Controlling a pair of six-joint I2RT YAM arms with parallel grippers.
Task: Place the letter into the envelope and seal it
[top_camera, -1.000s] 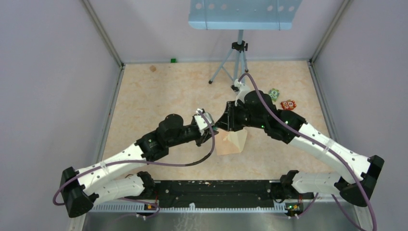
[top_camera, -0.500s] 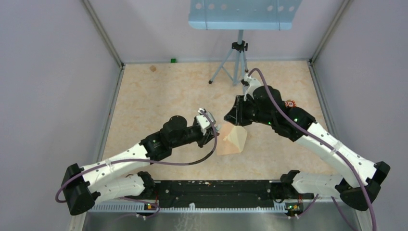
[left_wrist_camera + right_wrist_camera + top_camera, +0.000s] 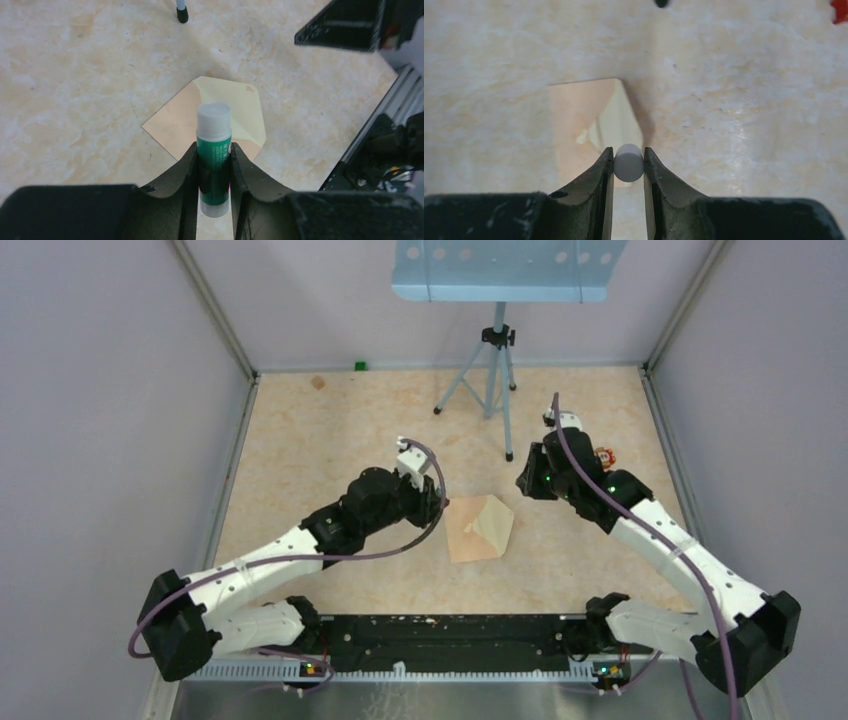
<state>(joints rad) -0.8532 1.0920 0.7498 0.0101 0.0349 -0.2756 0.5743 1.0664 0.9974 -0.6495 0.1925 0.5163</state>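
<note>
Your left end effector [image 3: 213, 149] is closed to a narrow gap around a green glue stick [image 3: 214, 135]. Both fingers [image 3: 189, 165] press on its body, and its white tip points away from the wrist, past the fingertips. Directly beyond that tip, down on the table [image 3: 75, 100], lies the envelope [image 3: 167, 125], with its paler flap at its far-right part. Whether the letter is tucked inside, you cannot tell from these views. The stick's tip appears to hang over the paper rather than touch it. Your right end effector [image 3: 628, 151] is likewise closed almost fully, pinching a small white round cap [image 3: 628, 163] between its fingertips. Ahead of it and a little to its left, the envelope sits flat on the table, and its cream flap shows just beyond the cap. From above, the two end effectors stand on opposite sides of the envelope. The left one is just beside its edge and the right one is a bit farther off, neither touching the paper.
</note>
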